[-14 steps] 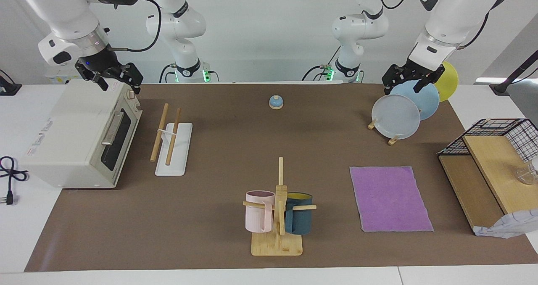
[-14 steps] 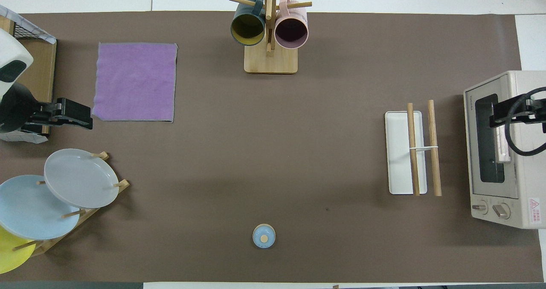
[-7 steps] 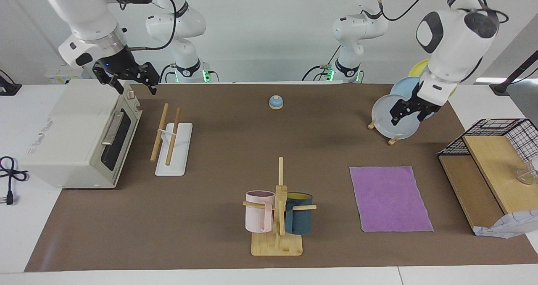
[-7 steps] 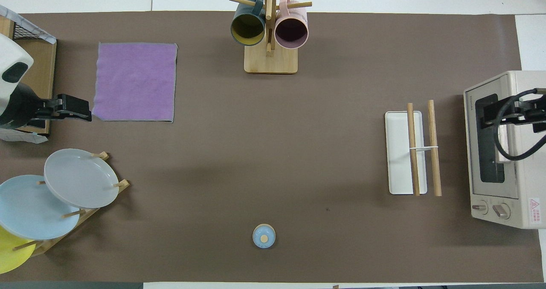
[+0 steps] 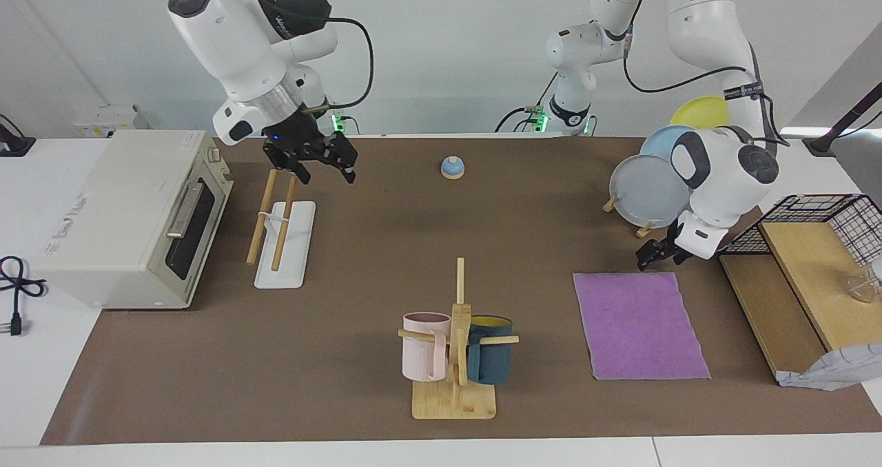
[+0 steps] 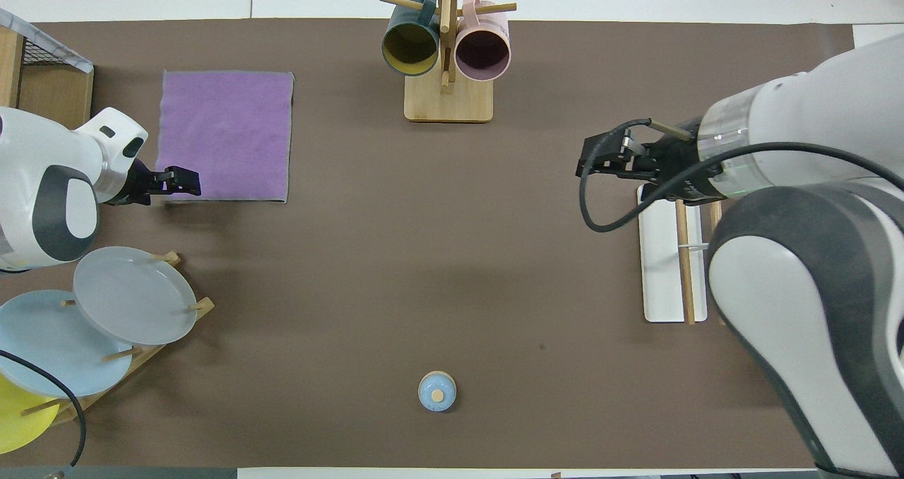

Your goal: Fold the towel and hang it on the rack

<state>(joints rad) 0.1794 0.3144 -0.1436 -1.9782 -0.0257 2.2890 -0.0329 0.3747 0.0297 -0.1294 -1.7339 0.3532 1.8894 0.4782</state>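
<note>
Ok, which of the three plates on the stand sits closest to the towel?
The grey plate, frontmost on the plate stand and farthest from the robots; the light blue plate and yellow plate sit farther from the towel.

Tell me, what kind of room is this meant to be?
Probably a lab bench staged as a kitchen: a toaster oven, a mug tree and a stand of plates sit on a brown mat, with two robot arms mounted at the table's edge.

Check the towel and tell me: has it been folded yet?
No, the towel lies spread flat in a single purple layer on the brown mat, with no fold in it.
</note>
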